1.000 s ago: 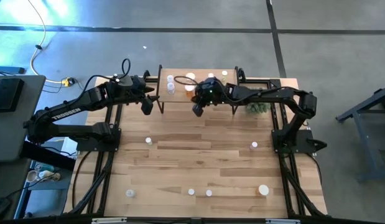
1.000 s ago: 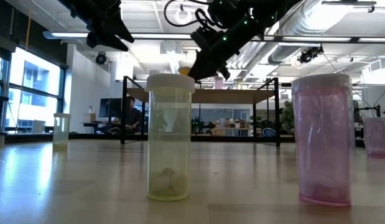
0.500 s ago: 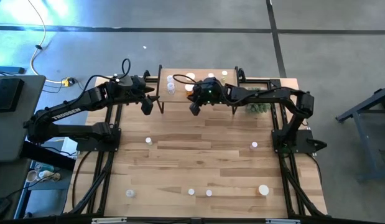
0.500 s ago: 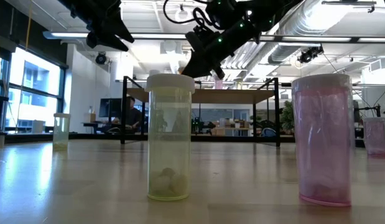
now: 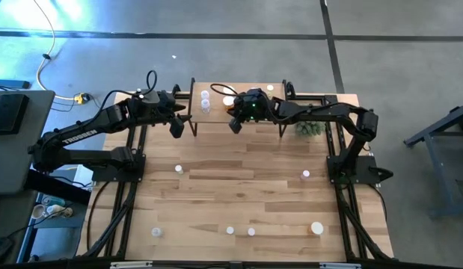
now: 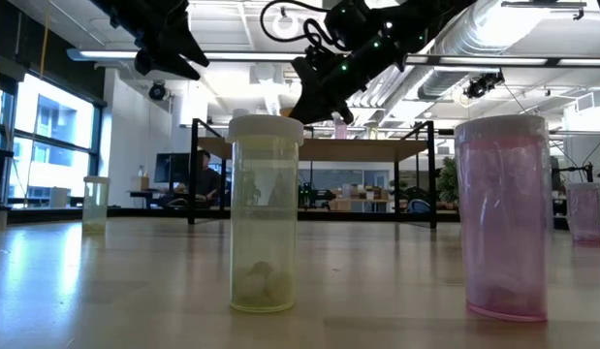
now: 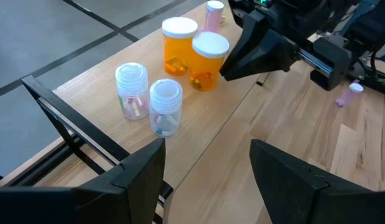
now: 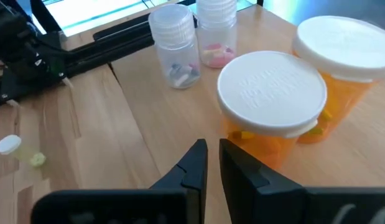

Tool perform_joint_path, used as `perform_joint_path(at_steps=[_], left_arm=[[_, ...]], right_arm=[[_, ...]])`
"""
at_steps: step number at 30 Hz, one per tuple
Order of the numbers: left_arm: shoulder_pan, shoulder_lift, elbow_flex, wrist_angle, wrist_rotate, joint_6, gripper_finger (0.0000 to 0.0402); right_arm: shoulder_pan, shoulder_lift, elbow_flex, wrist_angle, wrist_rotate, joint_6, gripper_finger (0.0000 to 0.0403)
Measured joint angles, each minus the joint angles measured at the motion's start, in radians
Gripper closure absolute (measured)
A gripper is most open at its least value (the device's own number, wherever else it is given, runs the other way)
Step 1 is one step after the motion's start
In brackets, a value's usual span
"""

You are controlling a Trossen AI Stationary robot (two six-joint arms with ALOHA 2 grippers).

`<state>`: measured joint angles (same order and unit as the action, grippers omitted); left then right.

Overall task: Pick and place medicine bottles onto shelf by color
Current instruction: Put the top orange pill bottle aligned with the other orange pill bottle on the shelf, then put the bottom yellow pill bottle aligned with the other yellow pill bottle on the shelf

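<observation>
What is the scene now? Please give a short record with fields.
shelf: holds two orange bottles and two clear bottles
left end effector: open, empty, near the shelf's left end
right end effector: shut, empty, beside the nearer orange bottle
table: bottles scattered

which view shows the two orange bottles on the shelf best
The left wrist view: both orange bottles stand whole on the shelf. The right wrist view crops them, the high view shows glare, and the low view hides them.
</observation>
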<state>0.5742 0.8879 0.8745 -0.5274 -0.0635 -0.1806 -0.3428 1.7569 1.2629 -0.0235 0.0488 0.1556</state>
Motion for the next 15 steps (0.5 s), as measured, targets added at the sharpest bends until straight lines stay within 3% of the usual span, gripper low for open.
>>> perform_joint_path(at_steps=[8,15], left_arm=[[0.000,0.000,0.000,-0.018,0.000,0.000,0.0177],[-0.011,0.000,-0.002,-0.052,0.000,0.000,0.0177]], right_arm=[[0.028,-0.018,0.000,-0.023,-0.058,-0.004,0.0369],[0.058,-0.114,0.000,-0.164,-0.111,-0.083,0.0369]])
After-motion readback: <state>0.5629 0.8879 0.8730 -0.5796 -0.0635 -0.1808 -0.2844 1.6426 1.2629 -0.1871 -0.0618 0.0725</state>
